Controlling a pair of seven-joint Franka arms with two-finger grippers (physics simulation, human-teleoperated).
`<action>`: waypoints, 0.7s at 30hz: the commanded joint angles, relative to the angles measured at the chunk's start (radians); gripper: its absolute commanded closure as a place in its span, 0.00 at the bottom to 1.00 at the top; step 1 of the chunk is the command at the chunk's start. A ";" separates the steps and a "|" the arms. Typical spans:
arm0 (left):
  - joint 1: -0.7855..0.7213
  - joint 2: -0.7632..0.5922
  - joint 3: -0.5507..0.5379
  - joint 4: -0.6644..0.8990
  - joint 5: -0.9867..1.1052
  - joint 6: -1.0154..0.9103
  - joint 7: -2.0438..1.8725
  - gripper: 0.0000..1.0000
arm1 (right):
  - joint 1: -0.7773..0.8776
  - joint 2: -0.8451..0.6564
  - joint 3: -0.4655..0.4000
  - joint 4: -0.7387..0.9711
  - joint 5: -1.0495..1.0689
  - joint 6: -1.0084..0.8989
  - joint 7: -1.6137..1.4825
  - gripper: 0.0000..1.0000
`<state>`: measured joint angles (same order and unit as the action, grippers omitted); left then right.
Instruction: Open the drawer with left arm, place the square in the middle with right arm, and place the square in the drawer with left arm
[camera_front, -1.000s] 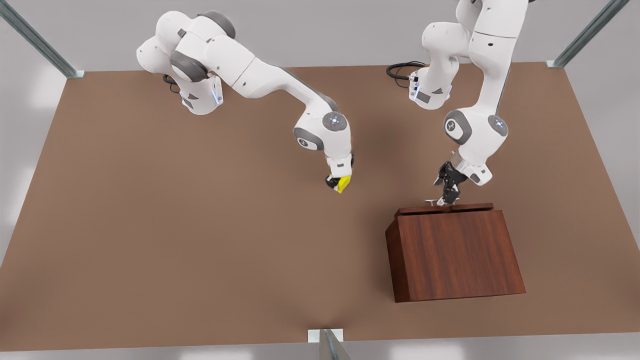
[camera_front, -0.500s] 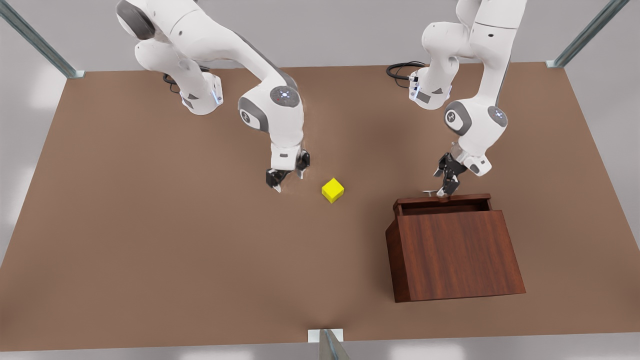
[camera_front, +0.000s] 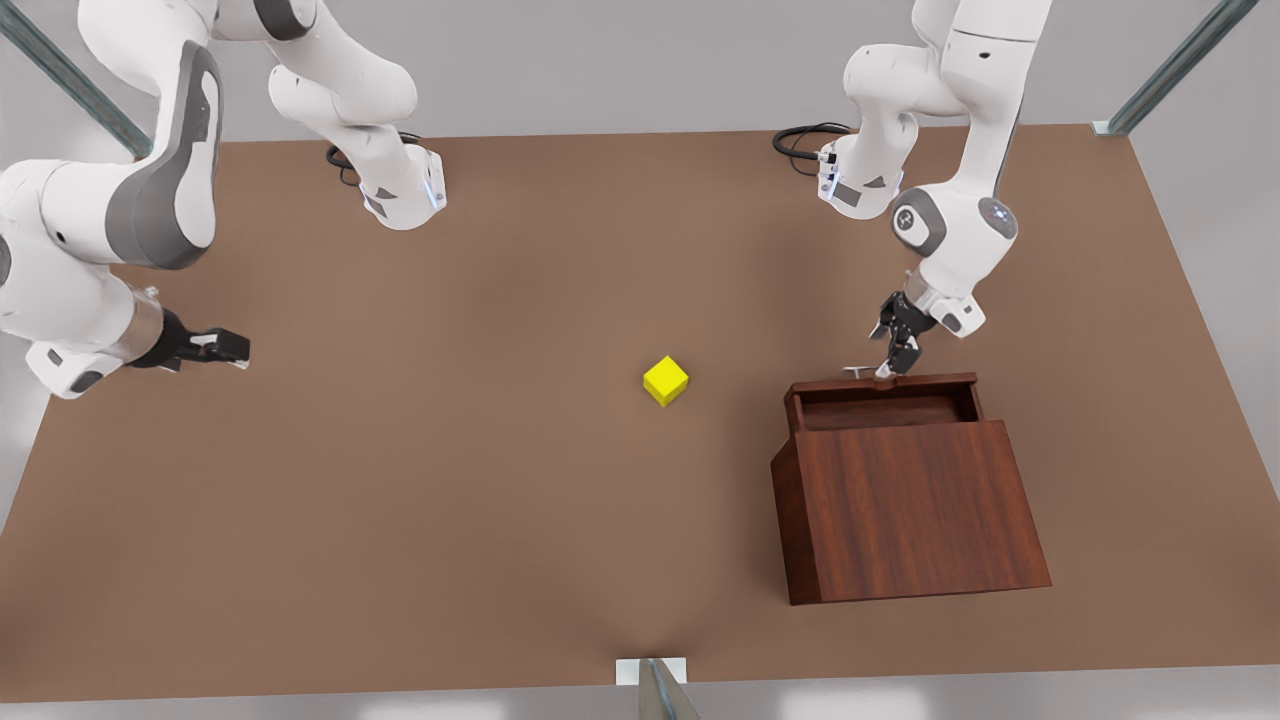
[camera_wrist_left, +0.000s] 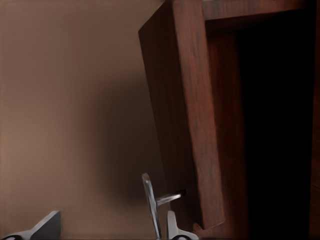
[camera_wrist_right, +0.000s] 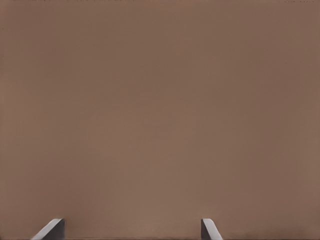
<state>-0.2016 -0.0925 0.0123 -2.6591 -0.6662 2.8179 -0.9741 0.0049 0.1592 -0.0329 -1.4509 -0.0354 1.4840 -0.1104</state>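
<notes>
Gaping drawer (camera_front: 880, 408) bare inside, left tool (camera_front: 893, 362) spread around handle (camera_front: 858, 370), right tool (camera_front: 232, 349) wide.

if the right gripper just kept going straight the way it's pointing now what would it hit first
Probably the bare tabletop. The right gripper, open, sits at the front view's left edge, and its wrist view looks past its fingertips at plain brown surface. The square lies far off toward the middle; depth is hard to judge.
</notes>
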 joint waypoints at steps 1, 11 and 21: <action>0.001 -0.007 0.000 -0.002 0.000 0.000 0.000 0.00 | 0.003 -0.001 -0.002 0.003 -0.003 -0.013 -0.003 0.00; 0.001 -0.099 0.000 -0.081 0.000 -0.035 -0.003 0.00 | -0.020 -0.012 -0.053 0.078 0.023 -0.057 0.000 0.00; -0.025 -0.291 0.009 -0.130 0.005 -0.121 -0.002 0.00 | -0.017 0.000 -0.048 0.076 0.023 -0.042 -0.002 0.00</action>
<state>-0.2284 -0.4022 0.0229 -2.7861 -0.6637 2.6968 -0.9728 -0.0139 0.1596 -0.0815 -1.3745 -0.0109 1.4419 -0.1120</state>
